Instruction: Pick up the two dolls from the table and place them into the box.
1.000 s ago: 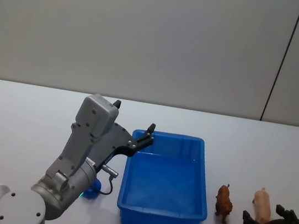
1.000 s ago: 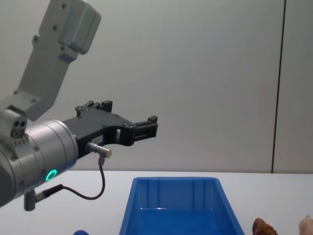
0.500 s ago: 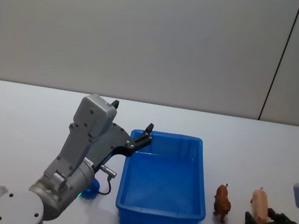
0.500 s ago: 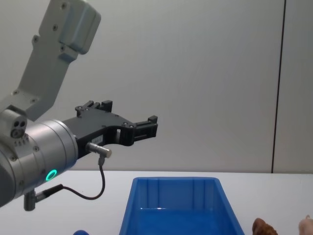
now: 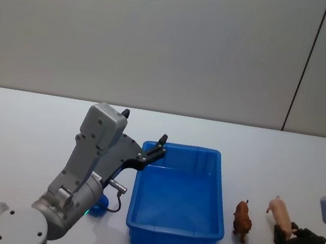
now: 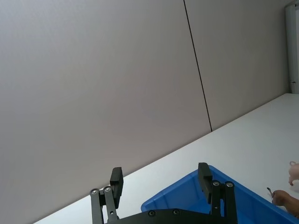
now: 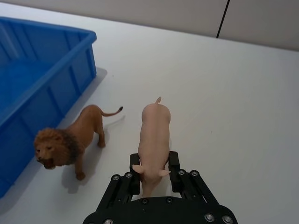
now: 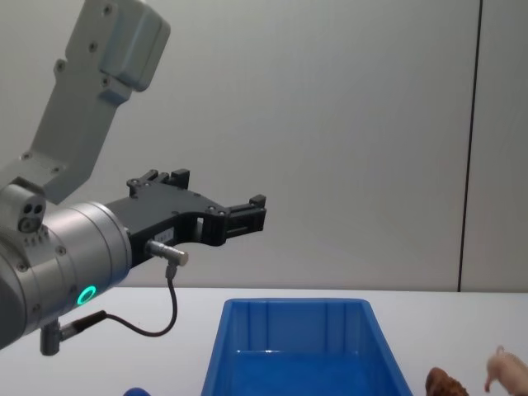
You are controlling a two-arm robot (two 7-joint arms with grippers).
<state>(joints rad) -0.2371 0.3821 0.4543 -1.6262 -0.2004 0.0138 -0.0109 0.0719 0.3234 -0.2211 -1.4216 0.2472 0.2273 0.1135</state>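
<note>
Pink pig (image 7: 155, 126) between jaws of the right gripper (image 7: 154, 161) (blue box (image 7: 56, 88) near)

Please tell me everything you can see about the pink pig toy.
The pink pig is a smooth toy, plastic by its look, with pointed ears and a thin tail. The fingers of the right gripper press both sides of its head. It is beside the brown lion, not touching it, tail away from the gripper.

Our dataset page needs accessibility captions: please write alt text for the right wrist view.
The right gripper clamps a pink pig toy at its head end. A brown lion toy stands beside it on the white table, near a blue box.
</note>
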